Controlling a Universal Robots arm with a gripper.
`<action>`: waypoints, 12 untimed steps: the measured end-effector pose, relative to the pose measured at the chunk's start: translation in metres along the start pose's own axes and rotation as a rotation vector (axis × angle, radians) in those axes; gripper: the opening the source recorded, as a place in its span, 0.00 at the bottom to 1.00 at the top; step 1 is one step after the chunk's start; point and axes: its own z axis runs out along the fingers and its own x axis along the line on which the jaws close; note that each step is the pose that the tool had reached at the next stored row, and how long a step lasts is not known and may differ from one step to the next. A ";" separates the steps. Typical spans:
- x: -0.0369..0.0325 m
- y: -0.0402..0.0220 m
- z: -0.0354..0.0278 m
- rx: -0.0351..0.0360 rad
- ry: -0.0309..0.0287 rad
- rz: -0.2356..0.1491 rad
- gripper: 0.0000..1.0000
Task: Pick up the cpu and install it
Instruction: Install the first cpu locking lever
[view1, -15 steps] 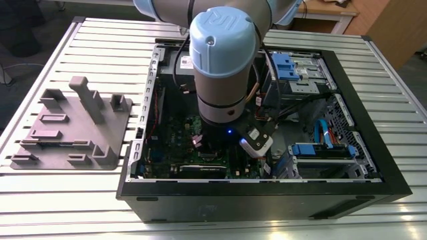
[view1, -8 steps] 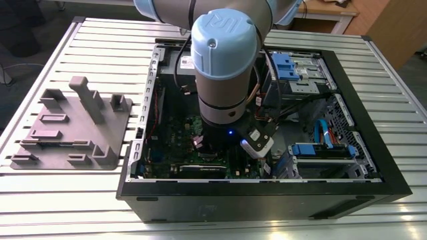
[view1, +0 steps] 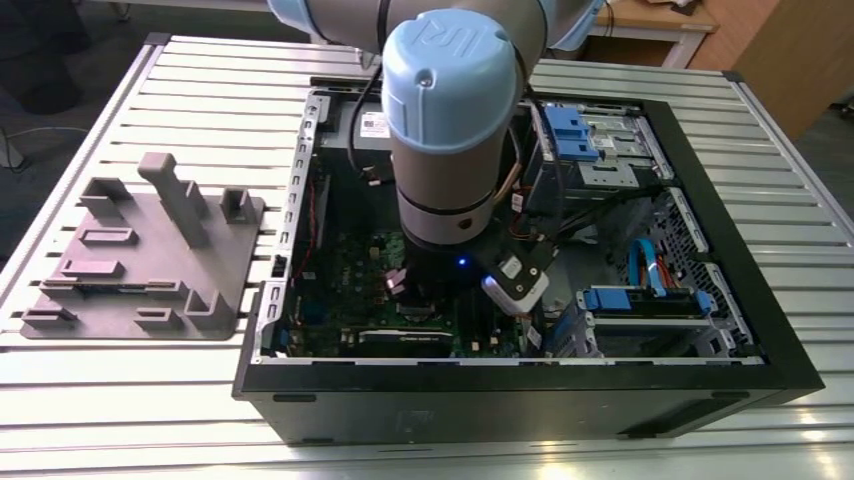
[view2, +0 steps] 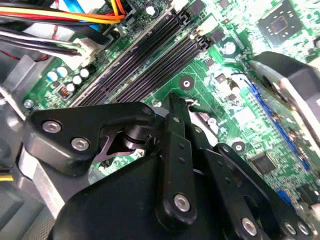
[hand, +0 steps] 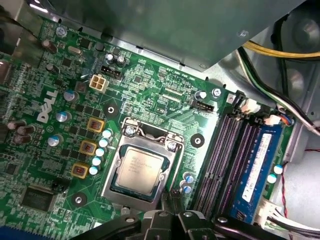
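Note:
The cpu (hand: 139, 169), a small square chip with a silvery top, lies flat inside the hollow metal socket frame (hand: 113, 172) on the green motherboard (hand: 150, 85). In the first wrist view my gripper (hand: 168, 196) sits just off the corner of that frame, its black fingers drawn together with nothing between them. The second wrist view looks along the gripper (view2: 175, 102), whose fingertips (view2: 172, 107) hang close above the board (view2: 220, 50). In the exterior view the arm (view1: 447, 120) reaches down into the open computer case (view1: 721, 250), over the motherboard (view1: 360, 260).
A grey plastic tray (view1: 147, 250) with upright blocks lies on the slatted table at the exterior view's left. Beside the socket run black memory slots (hand: 225, 160) and a blue memory stick (hand: 255, 170). Cable bundles (hand: 280, 50) and a black graphics card (view2: 295, 85) crowd the case.

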 end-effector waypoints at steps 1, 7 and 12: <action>-0.0003 0.0000 -0.0027 -0.0002 -0.0001 0.000 0.11; -0.0026 0.0001 -0.0204 0.0006 0.0002 0.000 0.11; -0.0030 0.0002 -0.0240 0.0007 0.0001 0.000 0.11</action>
